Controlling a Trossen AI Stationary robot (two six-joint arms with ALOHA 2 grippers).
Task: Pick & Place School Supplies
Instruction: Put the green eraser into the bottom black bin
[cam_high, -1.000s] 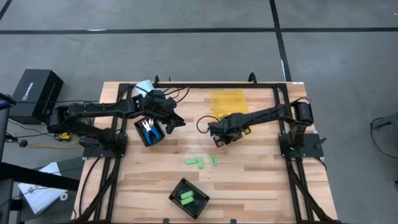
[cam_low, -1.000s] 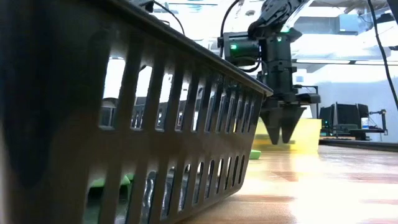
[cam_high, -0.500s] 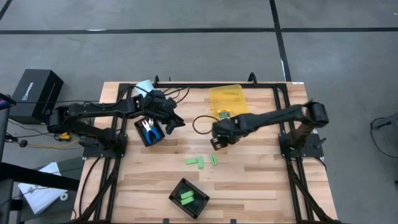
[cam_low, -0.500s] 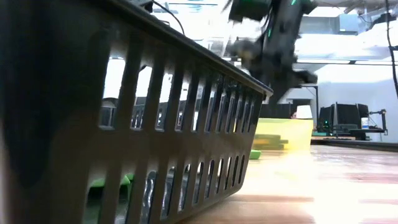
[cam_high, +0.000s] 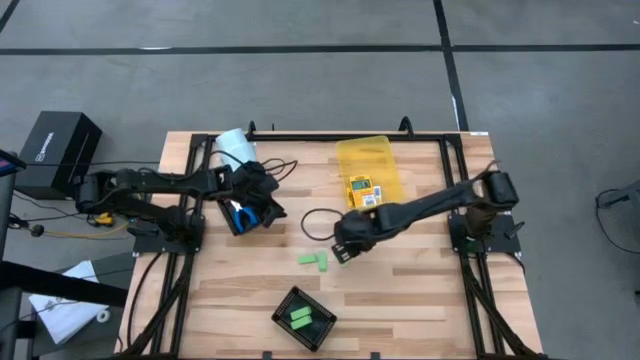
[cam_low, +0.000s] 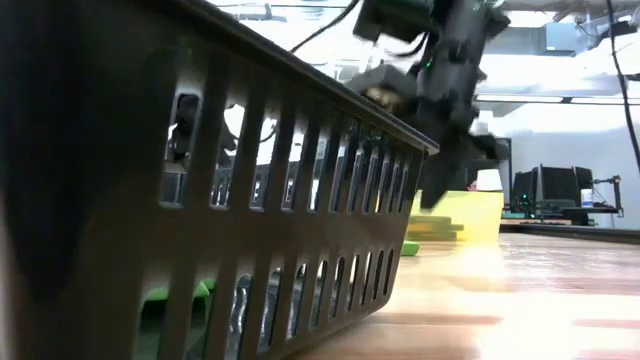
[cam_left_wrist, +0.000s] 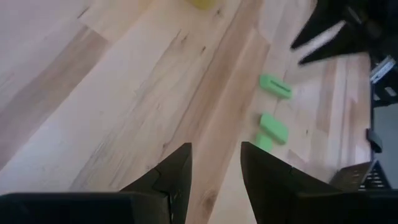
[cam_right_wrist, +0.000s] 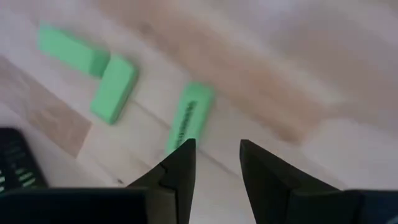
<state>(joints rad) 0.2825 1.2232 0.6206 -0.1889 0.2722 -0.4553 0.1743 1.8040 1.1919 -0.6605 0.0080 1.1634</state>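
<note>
Three light-green oblong pieces lie flat on the table; the right wrist view shows them all (cam_right_wrist: 114, 87), and two show in the high view (cam_high: 314, 260). My right gripper (cam_high: 341, 251) (cam_right_wrist: 217, 146) is open and empty just above the one nearest it (cam_right_wrist: 189, 118). My left gripper (cam_high: 270, 212) (cam_left_wrist: 214, 149) is open and empty beside a black tray (cam_high: 238, 216) holding blue-handled scissors (cam_high: 240, 212). A yellow-orange pack (cam_high: 362, 190) lies in the yellow bin (cam_high: 366, 158). More green pieces (cam_high: 301, 317) lie in a second black tray (cam_high: 305, 318).
A pale white-blue cylinder (cam_high: 233, 146) stands at the far left. A dark cable loop (cam_high: 318, 222) hangs from my right arm above mid-table. The second tray's slatted wall (cam_low: 250, 200) fills the low view's left. Bare wood lies at the near right.
My right gripper has swung from beside the yellow bin toward the near edge and a little left, coming over the green pieces. My left gripper has drawn back a little toward the table's left and near edge, beside the scissors tray.
</note>
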